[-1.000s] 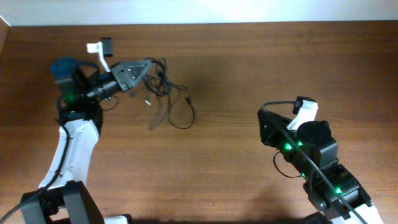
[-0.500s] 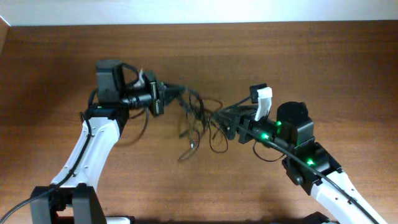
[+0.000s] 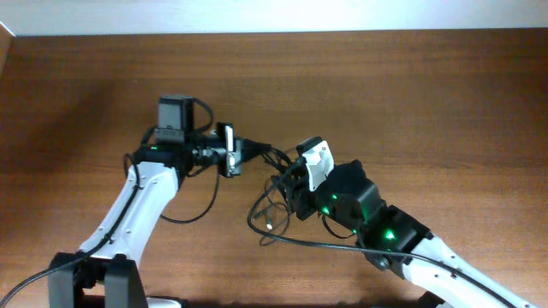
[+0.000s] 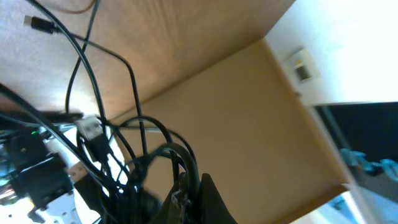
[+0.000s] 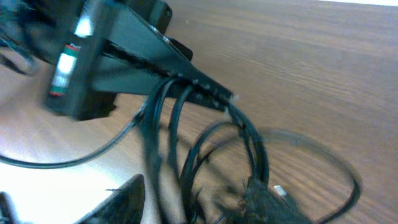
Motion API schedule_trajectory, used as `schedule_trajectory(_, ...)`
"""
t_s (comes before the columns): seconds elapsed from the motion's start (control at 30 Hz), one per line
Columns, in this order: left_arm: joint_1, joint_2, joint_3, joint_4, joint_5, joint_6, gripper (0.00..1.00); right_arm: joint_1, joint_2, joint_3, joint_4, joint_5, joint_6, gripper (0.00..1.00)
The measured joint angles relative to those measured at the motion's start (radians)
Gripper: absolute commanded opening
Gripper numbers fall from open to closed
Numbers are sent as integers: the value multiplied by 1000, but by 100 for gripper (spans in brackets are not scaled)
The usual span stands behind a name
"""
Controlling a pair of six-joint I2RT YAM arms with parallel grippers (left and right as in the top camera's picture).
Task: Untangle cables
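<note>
The cables (image 3: pixel 262 210) sit as a black tangle at about the middle of the wooden worktop (image 3: pixel 428 103), strung between both arms. The left gripper (image 3: pixel 248 152) is clenched on several strands, which bunch at its fingertips in the right wrist view (image 5: pixel 186 87). The right gripper (image 3: pixel 286 190) has its fingers (image 5: pixel 127 196) spread apart with strands running between them. Loose loops sag toward the near edge, and a small plug (image 3: pixel 270 227) hangs above the wood.
</note>
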Motion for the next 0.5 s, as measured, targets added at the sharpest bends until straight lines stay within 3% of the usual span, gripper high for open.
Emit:
schedule_trajectory(0.03,-17,0,0,0,-2,0,0,0,13,2,-1,3,-5,4)
schedule_trajectory(0.1,-50,0,0,4,-17,40,0,0,20,24,-11,3,-11,4)
schedule_trajectory(0.2,-63,0,2,30,-21,213,1,0,21,76,-32,4,-10,4)
schedule_trajectory(0.23,-66,-1,8,46,-19,336,7,0,26,99,-41,2,-10,4)
schedule_trajectory(0.3,-66,-7,14,49,-24,482,0,0,29,119,-58,-14,-10,4)
schedule_trajectory(0.37,-69,-19,17,44,-44,700,0,-6,29,142,-107,-24,-9,4)
schedule_trajectory(0.47,-73,-30,24,10,-71,873,1,-50,11,175,-217,-55,-10,4)
schedule_trajectory(0.5,-73,-38,28,-3,-81,903,20,-67,2,176,-231,-72,-10,4)
